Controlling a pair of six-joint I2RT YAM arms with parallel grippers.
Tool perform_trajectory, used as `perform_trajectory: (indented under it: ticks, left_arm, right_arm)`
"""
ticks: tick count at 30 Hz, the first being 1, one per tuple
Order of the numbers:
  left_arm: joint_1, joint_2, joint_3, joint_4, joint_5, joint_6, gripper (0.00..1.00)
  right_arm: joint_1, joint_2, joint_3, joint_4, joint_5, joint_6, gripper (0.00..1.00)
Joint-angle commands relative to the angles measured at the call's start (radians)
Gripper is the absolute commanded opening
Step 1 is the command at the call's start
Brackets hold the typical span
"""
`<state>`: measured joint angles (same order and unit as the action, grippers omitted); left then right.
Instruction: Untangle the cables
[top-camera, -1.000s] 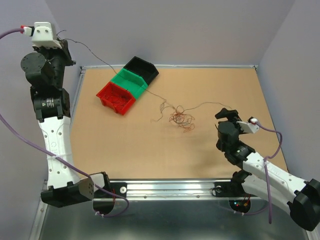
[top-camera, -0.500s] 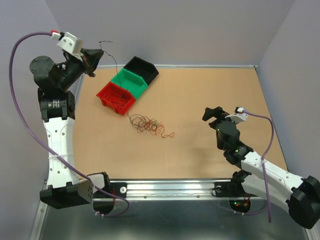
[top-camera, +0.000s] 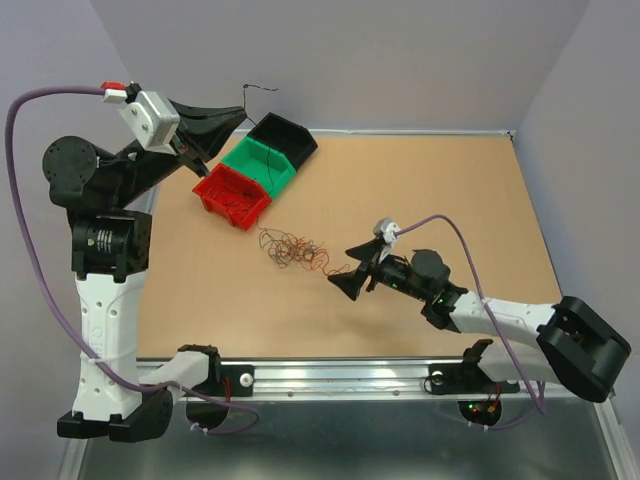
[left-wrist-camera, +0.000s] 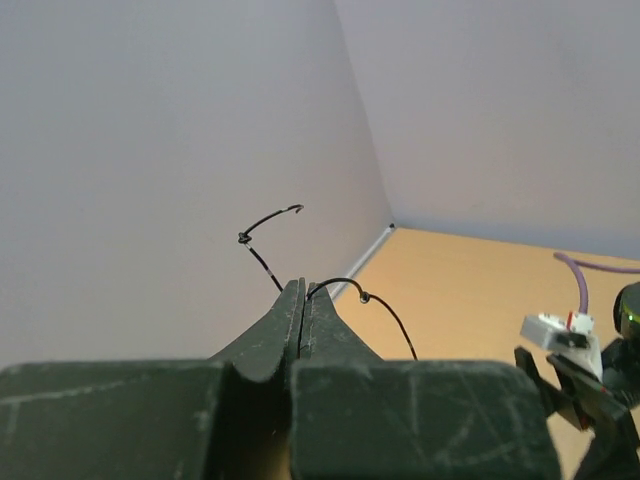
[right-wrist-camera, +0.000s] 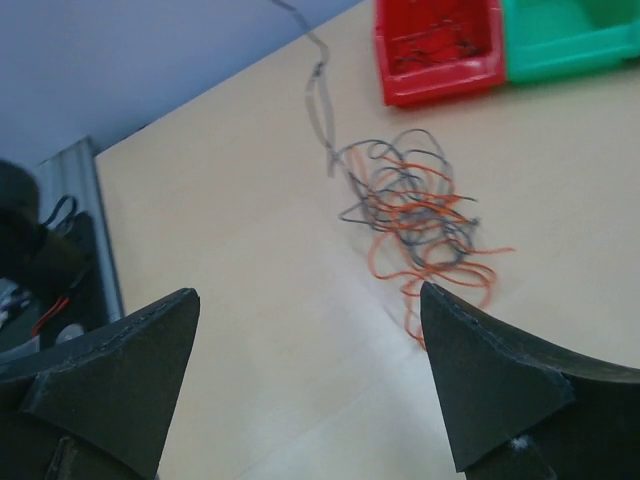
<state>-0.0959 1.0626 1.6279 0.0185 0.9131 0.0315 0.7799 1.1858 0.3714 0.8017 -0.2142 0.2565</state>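
Observation:
The cables lie as a loose tangle (top-camera: 297, 250) of red, orange-brown and dark curly wires on the tan table, just right of the bins. My left gripper (top-camera: 238, 115) is raised above the bins and shut on one dark wire (left-wrist-camera: 268, 218), whose curled end sticks out past the tips (left-wrist-camera: 303, 285). My right gripper (top-camera: 352, 268) hovers low at the tangle's right edge, jaws wide open with nothing between them. In the right wrist view the tangle (right-wrist-camera: 415, 210) lies just beyond the open gripper (right-wrist-camera: 310, 290), near its right fingertip. A thin grey strand (right-wrist-camera: 318, 95) runs from the tangle toward the bins.
Three small bins stand in a diagonal row at the back left: red (top-camera: 222, 207) with a few thin wires inside, green (top-camera: 262, 170) and black (top-camera: 285, 135). The red bin (right-wrist-camera: 440, 88) and green bin (right-wrist-camera: 570, 55) also show in the right wrist view. Grey walls enclose the table.
The left gripper swung right over the bins, still shut on the dark wire, and the tangle slid left. The right arm reached left to the tangle, its jaws opening wider.

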Motion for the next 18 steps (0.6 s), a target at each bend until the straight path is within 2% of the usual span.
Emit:
perform_trajectory:
  ticks: [1, 10, 15, 18]
  left_arm:
    - [-0.004, 0.010, 0.092, 0.040, 0.018, -0.064, 0.00]
    - [-0.004, 0.043, 0.197, 0.009, -0.006, -0.088, 0.00]
    - [-0.004, 0.057, 0.239, -0.026, -0.031, -0.067, 0.00]
    - [-0.004, 0.085, 0.323, -0.115, -0.089, -0.019, 0.00]
  right_arm:
    - [0.061, 0.060, 0.125, 0.094, -0.111, -0.099, 0.96]
    - [0.101, 0.359, 0.400, 0.057, -0.015, -0.141, 0.97]
    - [0.104, 0.530, 0.564, 0.048, -0.036, -0.164, 0.97]
    - [0.102, 0.676, 0.684, 0.030, -0.047, -0.172, 0.96]
